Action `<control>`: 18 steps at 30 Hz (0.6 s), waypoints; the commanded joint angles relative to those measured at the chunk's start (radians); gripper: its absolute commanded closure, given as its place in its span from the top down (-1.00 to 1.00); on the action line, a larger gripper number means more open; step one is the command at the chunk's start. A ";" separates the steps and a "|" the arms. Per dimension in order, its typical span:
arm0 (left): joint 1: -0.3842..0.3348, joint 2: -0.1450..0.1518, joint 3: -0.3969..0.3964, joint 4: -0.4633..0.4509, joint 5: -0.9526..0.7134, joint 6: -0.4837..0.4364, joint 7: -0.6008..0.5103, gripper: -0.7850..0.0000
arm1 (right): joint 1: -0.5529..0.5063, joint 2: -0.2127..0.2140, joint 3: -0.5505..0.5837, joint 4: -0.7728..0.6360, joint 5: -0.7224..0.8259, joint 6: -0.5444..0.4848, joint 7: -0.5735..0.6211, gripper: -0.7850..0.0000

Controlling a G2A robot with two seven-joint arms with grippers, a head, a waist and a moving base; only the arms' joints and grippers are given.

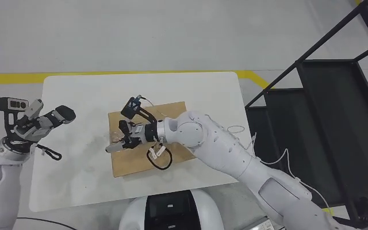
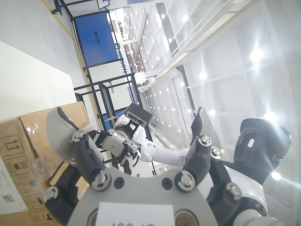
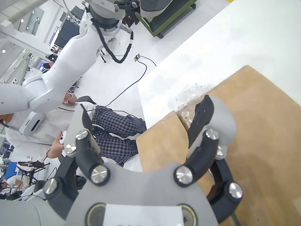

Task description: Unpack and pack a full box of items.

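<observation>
A brown cardboard box [image 1: 172,118] lies on the white table [image 1: 190,86] with its top flaps closed. My right gripper [image 1: 118,137] hovers over the box's left edge, open and holding nothing. In the right wrist view the right gripper [image 3: 143,116] has one finger [image 3: 202,114] over the flap seam, where crumpled clear tape [image 3: 188,95] clings to the box [image 3: 258,118]. My left gripper [image 1: 54,118] is off the table's left edge, open and empty. The left wrist view has the left gripper [image 2: 129,128] pointing up, with the box [image 2: 28,128] to one side.
A black metal stair frame [image 1: 310,103] stands to the right of the table. A yellow floor line [image 1: 144,73] runs behind the table. A green cart [image 3: 169,19] stands on the floor beyond the table's left edge. Bare tabletop surrounds the box.
</observation>
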State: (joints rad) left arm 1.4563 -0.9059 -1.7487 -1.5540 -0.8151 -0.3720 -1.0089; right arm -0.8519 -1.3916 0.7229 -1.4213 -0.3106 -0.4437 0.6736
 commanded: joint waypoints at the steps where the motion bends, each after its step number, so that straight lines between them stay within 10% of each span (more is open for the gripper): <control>1: 0.004 -0.001 -0.008 -0.001 -0.004 -0.004 0.005 1.00 | -0.054 0.029 0.070 -0.061 -0.014 0.037 0.063 1.00; 8: 0.010 -0.006 -0.019 0.001 -0.001 0.002 0.027 1.00 | -0.194 0.092 0.250 -0.140 0.034 0.173 0.240 1.00; 18: 0.013 -0.013 -0.012 -0.002 0.008 0.008 0.032 1.00 | -0.118 0.066 0.167 -0.043 0.177 0.268 0.282 1.00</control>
State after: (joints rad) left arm 1.4672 -0.9186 -1.7580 -1.5551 -0.8066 -0.3643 -0.9768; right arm -0.9826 -1.3207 0.9040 -1.4749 -0.1455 -0.1815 0.9639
